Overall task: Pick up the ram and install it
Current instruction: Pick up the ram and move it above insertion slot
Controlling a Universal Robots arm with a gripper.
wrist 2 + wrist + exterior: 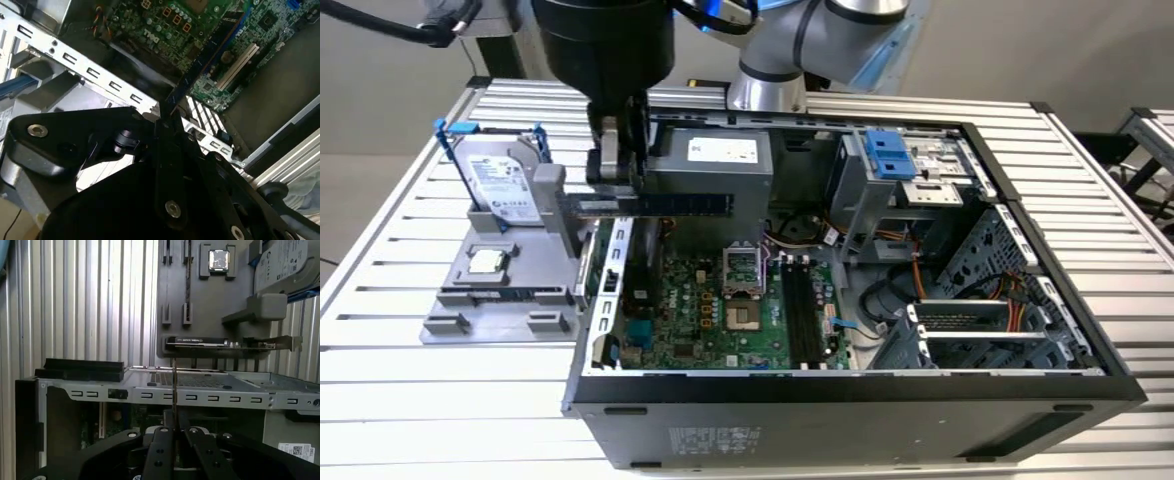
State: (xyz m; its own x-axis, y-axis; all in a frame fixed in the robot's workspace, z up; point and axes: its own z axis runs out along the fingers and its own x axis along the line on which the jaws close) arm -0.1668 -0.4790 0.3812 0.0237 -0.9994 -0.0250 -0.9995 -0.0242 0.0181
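The gripper (619, 188) was clamped near the middle of the ram (670, 205), which hung level and on edge over the computer case (854, 383) at its wall on the exterior view's left, just in front of the power supply (707, 160). In both wrist views the ram showed edge-on, jutting out from between the closed fingers. It looked light, thin and stiff but fragile, best held by its bare board edges, clear of chips and contacts. Gripped near its middle, it could still tilt under pressure. The memory slots (801, 305) lay lower on the motherboard (700, 300), well apart, with cables (807, 235) crowding nearby. A hard drive (500, 175) and processor chip (486, 262) sat on the holder (467, 297) outside.
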